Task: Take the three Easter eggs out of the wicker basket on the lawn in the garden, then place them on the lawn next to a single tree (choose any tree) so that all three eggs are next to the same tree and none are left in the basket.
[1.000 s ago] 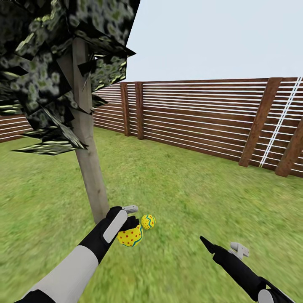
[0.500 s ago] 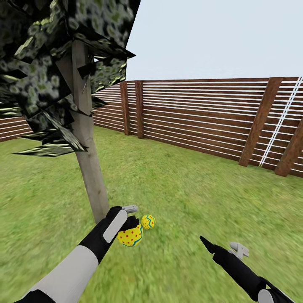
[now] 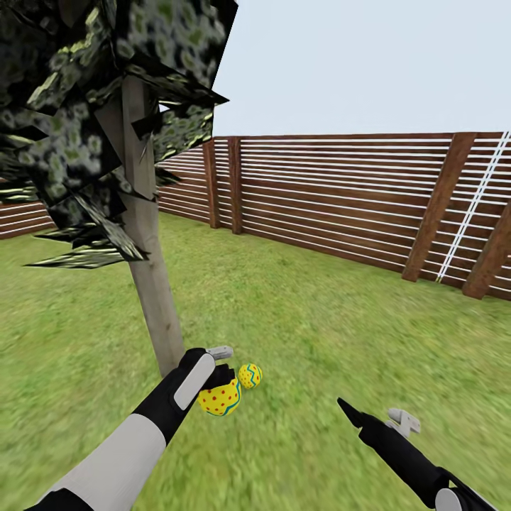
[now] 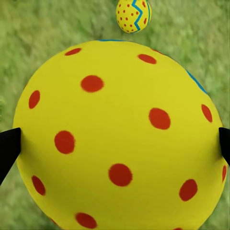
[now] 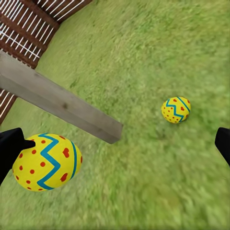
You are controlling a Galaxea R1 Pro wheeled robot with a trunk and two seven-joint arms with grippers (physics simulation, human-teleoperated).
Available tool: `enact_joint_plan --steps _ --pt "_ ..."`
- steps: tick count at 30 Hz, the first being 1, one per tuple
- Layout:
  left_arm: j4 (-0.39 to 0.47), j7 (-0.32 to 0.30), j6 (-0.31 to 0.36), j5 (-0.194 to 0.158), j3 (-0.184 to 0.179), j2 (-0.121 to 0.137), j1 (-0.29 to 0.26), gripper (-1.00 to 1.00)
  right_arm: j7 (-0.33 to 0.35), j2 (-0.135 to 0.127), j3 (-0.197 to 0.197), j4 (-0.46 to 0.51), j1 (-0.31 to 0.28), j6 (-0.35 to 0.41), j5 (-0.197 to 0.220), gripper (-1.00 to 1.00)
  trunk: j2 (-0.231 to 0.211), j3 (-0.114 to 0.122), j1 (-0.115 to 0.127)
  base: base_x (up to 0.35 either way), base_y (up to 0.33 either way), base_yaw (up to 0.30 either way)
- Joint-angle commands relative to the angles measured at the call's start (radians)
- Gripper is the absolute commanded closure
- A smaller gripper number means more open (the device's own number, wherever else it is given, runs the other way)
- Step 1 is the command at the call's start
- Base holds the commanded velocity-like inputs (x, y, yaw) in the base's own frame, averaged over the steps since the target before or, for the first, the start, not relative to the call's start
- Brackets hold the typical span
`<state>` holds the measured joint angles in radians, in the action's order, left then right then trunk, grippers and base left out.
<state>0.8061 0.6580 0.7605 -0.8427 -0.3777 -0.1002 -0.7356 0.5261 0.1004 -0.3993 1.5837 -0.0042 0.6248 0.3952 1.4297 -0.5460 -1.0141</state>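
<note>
1. Nothing of yours has moved since the earlier frames: both arms and both eggs sit where they did, and only the tree's foliage sits slightly lower in view.
2. Nearest you, your right tool (image 3: 370,420) hangs well above the grass with its dark fingers spread apart and nothing between them.
3. Your left tool (image 3: 221,387) is clamped on a yellow Easter egg with red dots and a blue zigzag band (image 3: 219,399), held well above the mottled green lawn (image 3: 319,341); in the left wrist view the dark fingertips (image 4: 8,151) press both sides of the egg.
4. Below and beyond it, a second yellow zigzag-painted egg (image 3: 250,374) lies on the grass, near the foot of the tall tree with the pale grey-beige trunk (image 3: 152,284).
5. Your risk, as I judge it: let go from this height and the round egg may roll, knock the resting egg, or travel away from the trunk. Lower it to the grass first.
6. Setting it down too close could also bump the resting egg with a finger.
7. You have open grass to the right and ahead; the trunk closes off your left side.
8. Farthest off, the brown slatted wooden fence (image 3: 341,199) stands well apart, no obstacle.
</note>
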Motion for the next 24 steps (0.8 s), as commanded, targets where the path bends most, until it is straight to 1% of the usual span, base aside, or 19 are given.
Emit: enact_joint_plan --steps 1,24 --pt "0.001 0.011 0.000 -0.010 -0.003 0.000 -0.001 1.00 0.002 0.001 -0.002 0.001 0.000 0.007 0.005 -1.00 -0.007 0.002 0.004 0.000 0.000 0.000" --pt "0.000 0.010 0.000 -0.010 -0.003 0.000 -0.001 1.00 0.002 0.002 -0.001 0.001 0.000 0.005 0.006 -1.00 -0.168 0.074 0.092 0.000 0.000 0.000"
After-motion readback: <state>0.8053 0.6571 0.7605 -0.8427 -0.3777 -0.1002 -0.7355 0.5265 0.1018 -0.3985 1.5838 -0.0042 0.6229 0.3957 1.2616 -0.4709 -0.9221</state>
